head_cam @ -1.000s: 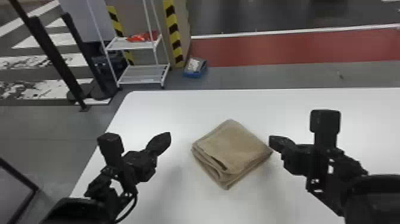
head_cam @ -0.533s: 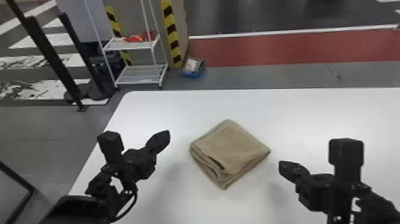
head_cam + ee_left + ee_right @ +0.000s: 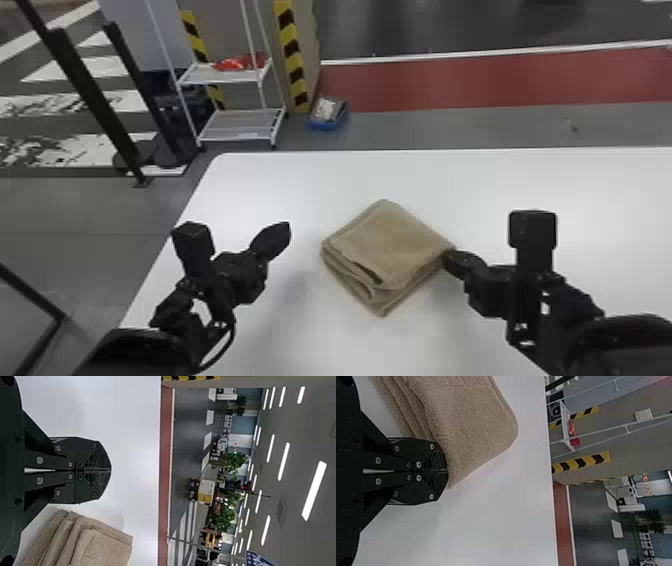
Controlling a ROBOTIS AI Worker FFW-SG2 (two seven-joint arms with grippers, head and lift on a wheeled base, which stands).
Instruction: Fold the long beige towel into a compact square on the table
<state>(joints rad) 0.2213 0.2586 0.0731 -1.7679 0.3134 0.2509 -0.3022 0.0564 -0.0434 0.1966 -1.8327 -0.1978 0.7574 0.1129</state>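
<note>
The beige towel (image 3: 392,245) lies folded in a thick, layered square, turned like a diamond. My left gripper (image 3: 285,229) stands shut off its left side, apart from it. My right gripper (image 3: 448,259) is at the towel's right corner. In the left wrist view the left gripper (image 3: 110,470) has its fingers together over white table, with the towel (image 3: 101,546) beside it. From the right wrist, the right gripper (image 3: 447,471) appears shut, its tips against the edge of the towel (image 3: 470,419); nothing can be seen between them.
The white table (image 3: 310,180) extends behind the towel and to both sides. Beyond its far edge stand a white shelf rack (image 3: 235,132), a blue bin (image 3: 327,120) and black posts (image 3: 95,95).
My right gripper first drew back to the right, off the towel, then came left and forward to the towel's right corner. The left arm and the towel's folds look the same.
</note>
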